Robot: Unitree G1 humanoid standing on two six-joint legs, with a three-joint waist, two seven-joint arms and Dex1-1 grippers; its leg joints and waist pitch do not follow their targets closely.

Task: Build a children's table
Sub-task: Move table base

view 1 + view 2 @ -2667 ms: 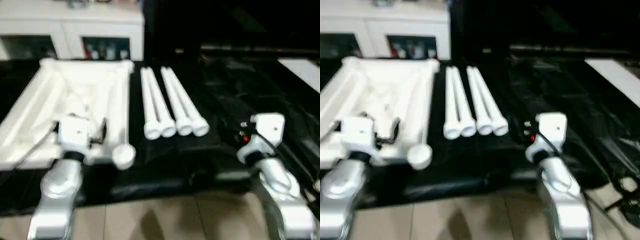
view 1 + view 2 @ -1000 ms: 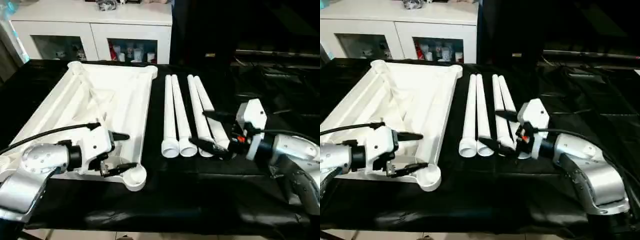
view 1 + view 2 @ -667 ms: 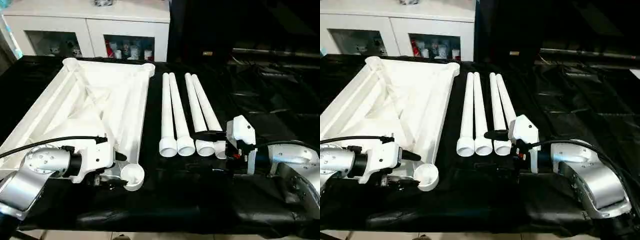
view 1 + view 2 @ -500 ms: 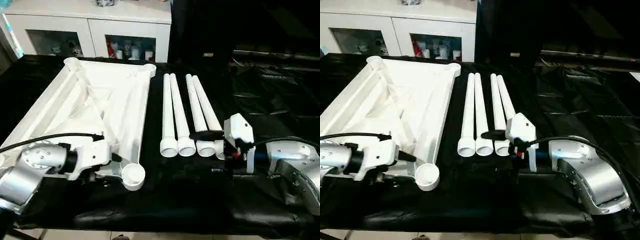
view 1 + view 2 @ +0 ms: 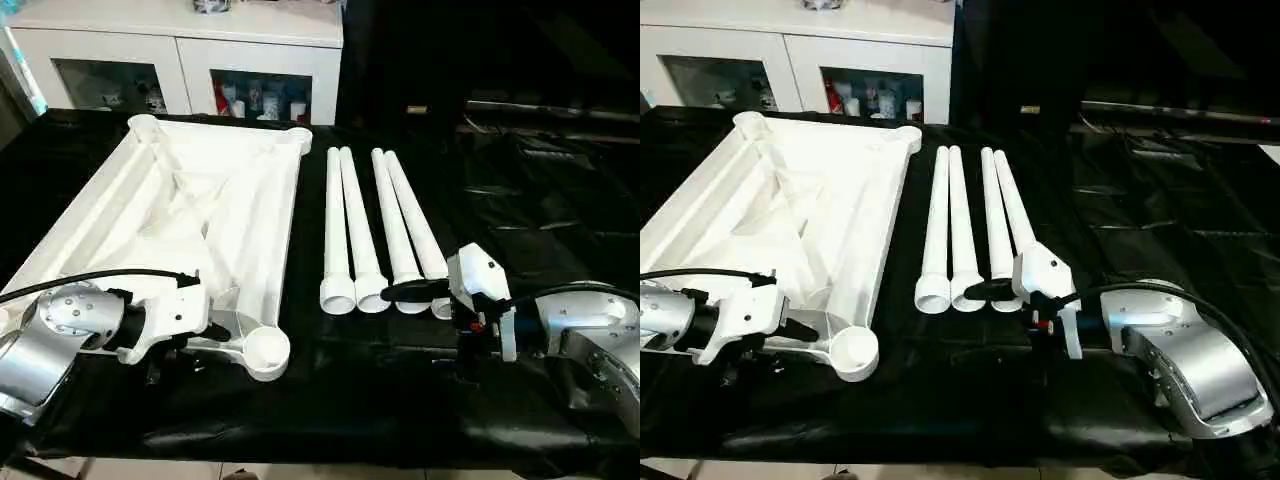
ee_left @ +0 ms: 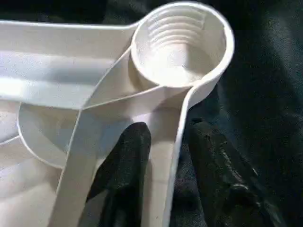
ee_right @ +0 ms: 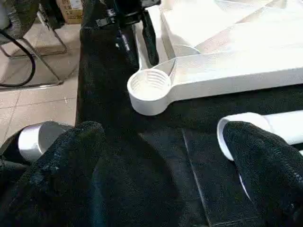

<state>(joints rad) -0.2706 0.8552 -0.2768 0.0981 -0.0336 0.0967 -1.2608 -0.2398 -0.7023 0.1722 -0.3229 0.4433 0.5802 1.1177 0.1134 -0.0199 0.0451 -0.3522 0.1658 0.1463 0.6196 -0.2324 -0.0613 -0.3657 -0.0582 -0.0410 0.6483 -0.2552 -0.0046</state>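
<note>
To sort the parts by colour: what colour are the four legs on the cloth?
White, all four legs; the left eye view shows them best.

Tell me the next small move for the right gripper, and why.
Probably bring the right gripper down to one of the legs. Its fingers stand wide open above the cloth by the legs' near ends, with no leg between them, all four legs lie loose on the cloth, and the left gripper straddles the tabletop's rim beside the corner socket.

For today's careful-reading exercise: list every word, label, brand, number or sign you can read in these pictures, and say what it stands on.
None can be read.
Cardboard box on the floor: a printed label, too small to read.
Items behind the cabinet's glass doors: any labels too blurred.
Tabletop and legs: plain white, no markings.
</note>
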